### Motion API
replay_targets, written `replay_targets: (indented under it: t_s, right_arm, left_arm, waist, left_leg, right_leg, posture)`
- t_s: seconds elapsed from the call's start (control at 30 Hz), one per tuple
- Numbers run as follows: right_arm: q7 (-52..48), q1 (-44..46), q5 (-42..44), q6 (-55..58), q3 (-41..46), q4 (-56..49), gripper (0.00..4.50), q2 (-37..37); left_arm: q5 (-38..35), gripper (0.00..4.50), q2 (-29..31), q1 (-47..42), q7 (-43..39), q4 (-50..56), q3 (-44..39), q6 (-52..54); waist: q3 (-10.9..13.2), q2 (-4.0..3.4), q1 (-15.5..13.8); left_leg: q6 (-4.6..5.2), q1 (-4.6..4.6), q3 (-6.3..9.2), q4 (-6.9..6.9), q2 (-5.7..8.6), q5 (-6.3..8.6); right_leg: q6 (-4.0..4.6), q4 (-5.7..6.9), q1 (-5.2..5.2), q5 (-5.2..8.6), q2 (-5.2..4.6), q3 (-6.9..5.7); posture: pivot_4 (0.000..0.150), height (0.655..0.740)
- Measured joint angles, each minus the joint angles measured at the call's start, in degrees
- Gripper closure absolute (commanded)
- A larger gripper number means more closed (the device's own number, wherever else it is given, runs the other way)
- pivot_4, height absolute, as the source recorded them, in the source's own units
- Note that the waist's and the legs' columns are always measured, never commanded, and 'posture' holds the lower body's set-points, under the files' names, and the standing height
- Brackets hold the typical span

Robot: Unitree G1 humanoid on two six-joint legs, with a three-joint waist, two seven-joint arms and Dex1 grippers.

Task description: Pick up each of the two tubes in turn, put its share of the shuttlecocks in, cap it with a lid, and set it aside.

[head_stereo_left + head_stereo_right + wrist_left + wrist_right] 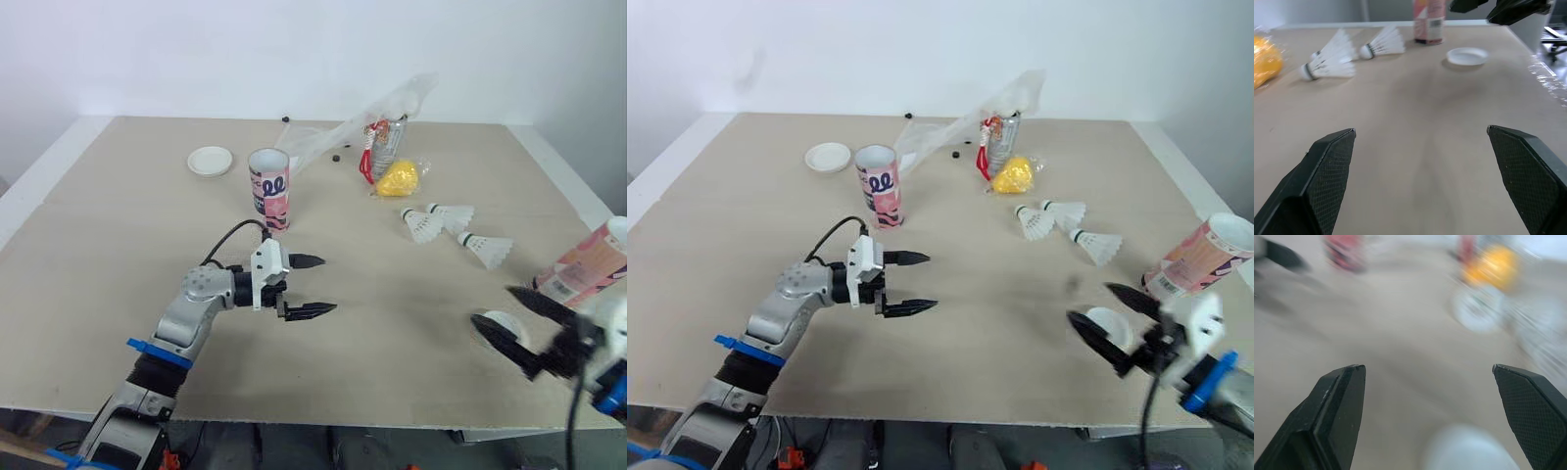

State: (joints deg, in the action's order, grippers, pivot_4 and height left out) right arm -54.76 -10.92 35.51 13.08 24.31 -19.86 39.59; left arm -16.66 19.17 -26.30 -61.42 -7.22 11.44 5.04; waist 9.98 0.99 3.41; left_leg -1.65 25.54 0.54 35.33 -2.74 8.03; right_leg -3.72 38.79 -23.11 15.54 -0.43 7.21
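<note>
Partly behind the spread right tool [1088, 302], a white lid [1114, 321]; left tool [932, 282] likewise spread.

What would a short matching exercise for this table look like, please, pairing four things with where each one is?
Things:
1. left tube
2. right tube
3. far lid
4. shuttlecocks

Places:
A. lying loose, right of centre
B. beside the left tube, on its left
C. just beyond the open left gripper
D. at the table's right edge, by the open right gripper

Pairs: 1-C, 2-D, 3-B, 4-A
</note>
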Motion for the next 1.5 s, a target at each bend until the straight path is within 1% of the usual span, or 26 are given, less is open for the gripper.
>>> replay_targets:
  t_s: [0.1, 0.13, 0.23, 0.27, 0.4, 0.43, 0.5, 0.67, 0.73, 0.8, 1.0, 1.23, 1.5]
  right_arm:
    - [-4.6, 10.5, -2.8, -2.0, -8.9, 5.7, 0.05, 0.0]
    - [-5.6, 12.6, -3.6, -2.5, -10.4, 7.4, 0.05, 0.0]
    - [-10.4, 25.5, -7.5, -6.2, -17.0, 19.2, 0.05, -1.4]
    - [-11.7, 28.7, -8.6, -7.4, -18.2, 22.6, 0.05, -1.7]
    - [-14.2, 37.3, -10.6, -10.0, -20.3, 33.0, 0.05, -3.3]
    - [-14.4, 38.1, -10.9, -10.1, -20.4, 34.2, 0.05, -3.5]
    - [-15.0, 40.7, -11.2, -10.3, -20.5, 37.9, 0.05, -4.4]
    - [-15.1, 42.2, -12.5, -11.0, -21.6, 40.5, 0.05, -5.5]
    - [-13.8, 42.9, -13.0, -11.0, -21.7, 41.1, 0.05, -6.5]
    - [-13.2, 43.4, -13.2, -11.0, -21.7, 41.1, 0.05, -6.9]
    - [-11.1, 43.3, -13.9, -10.9, -21.7, 40.9, 0.05, -7.1]
    - [-9.4, 42.6, -14.5, -10.5, -21.7, 39.4, 0.05, -6.9]
    - [-7.7, 40.9, -14.6, -9.7, -21.7, 36.8, 0.05, -6.9]
  left_arm:
    - [0.1, 0.0, 0.0, 1.3, 4.0, 1.6, -1.1, 1.8]
    - [0.1, 0.0, 0.1, 1.5, 5.0, 1.8, -1.5, 2.6]
    - [0.5, 0.0, 0.1, 3.9, 11.2, 3.9, -3.9, 6.1]
    - [0.8, 0.0, 0.0, 4.6, 13.2, 4.6, -4.3, 6.7]
    - [3.1, 0.0, -0.4, 6.8, 20.3, 6.2, -6.4, 7.3]
    - [3.4, 0.0, -0.6, 6.9, 21.4, 6.2, -6.7, 7.4]
    - [4.7, 0.0, -1.9, 6.9, 26.3, 6.2, -8.0, 8.0]
    - [6.1, 0.0, -4.4, 5.9, 33.4, 5.9, -9.6, 9.2]
    - [7.1, 0.0, -5.8, 3.5, 36.8, 2.9, -10.1, 9.5]
    - [7.2, 0.0, -6.6, 2.6, 37.6, 1.6, -10.1, 9.6]
    - [7.5, 0.0, -8.9, -3.1, 38.8, -7.2, -10.2, 9.3]
    - [8.0, 0.0, -8.6, -10.0, 38.3, -17.5, -10.3, 6.2]
    - [9.1, 0.0, -8.5, -14.5, 38.0, -26.8, -10.4, 2.2]
  waist:
    - [0.1, 0.1, -0.2]
    - [0.1, 0.13, -0.5]
    - [0.1, 0.16, -0.4]
    - [0.1, 0.17, -0.6]
    - [0.1, 0.22, -1.1]
    - [0.1, 0.22, -1.1]
    - [0.1, 0.23, -1.0]
    - [0.1, 0.23, -0.9]
    - [0.1, 0.22, -0.9]
    - [0.1, 0.22, -0.8]
    - [0.1, 0.23, -0.8]
    - [0.1, 0.23, -0.8]
    - [0.1, 0.23, -0.8]
  left_leg:
    - [0.01, 0.07, 0.02, -0.02, 0.02, 0.0]
    - [-0.01, 0.09, 0.06, -0.03, 0.03, 0.01]
    - [-0.01, 0.12, 0.0, -0.04, 0.03, 0.02]
    - [-0.01, 0.13, 0.07, -0.08, 0.04, 0.02]
    - [-0.01, 0.19, 0.25, -0.13, 0.08, 0.02]
    - [-0.01, 0.21, 0.26, -0.13, 0.08, 0.03]
    - [-0.02, 0.22, 0.24, -0.13, 0.08, 0.03]
    - [-0.03, 0.21, 0.27, -0.12, 0.08, 0.02]
    - [-0.04, 0.2, 0.27, -0.06, 0.08, 0.0]
    - [-0.04, 0.2, 0.25, -0.04, 0.08, 0.0]
    - [-0.04, 0.21, 0.28, -0.02, 0.09, -0.01]
    - [-0.05, 0.22, 0.29, -0.06, 0.1, 0.0]
    - [-0.05, 0.25, 0.31, -0.05, 0.11, 0.0]
  right_leg:
    - [-0.01, -0.01, -0.01, 0.0, 0.02, -0.02]
    - [-0.06, -0.03, 0.01, 0.05, 0.04, -0.01]
    - [-0.15, -0.07, -0.02, -0.01, 0.03, 0.03]
    - [-0.33, -0.06, 0.0, -0.09, 0.05, -0.01]
    - [-0.33, -0.07, 0.01, -0.03, 0.1, -0.12]
    - [-0.33, -0.07, 0.01, -0.04, 0.1, -0.12]
    - [-0.35, -0.08, 0.02, -0.05, 0.09, -0.1]
    - [-0.37, -0.05, 0.01, -0.08, 0.11, -0.13]
    - [-0.4, -0.05, 0.02, -0.17, 0.13, -0.13]
    - [-0.42, -0.05, 0.03, -0.19, 0.13, -0.1]
    - [-0.43, -0.05, 0.04, -0.2, 0.14, -0.12]
    - [-0.46, -0.06, 0.03, -0.16, 0.16, -0.12]
    - [-0.46, -0.06, 0.03, -0.16, 0.15, -0.14]
  posture:
    - [0.15, 0.74]
    - [0.15, 0.74]
    - [0.15, 0.74]
    - [0.15, 0.74]
    - [0.15, 0.74]
    - [0.15, 0.74]
    - [0.15, 0.74]
    - [0.15, 0.74]
    - [0.15, 0.74]
    - [0.15, 0.74]
    - [0.15, 0.74]
    - [0.15, 0.74]
    - [0.15, 0.74]
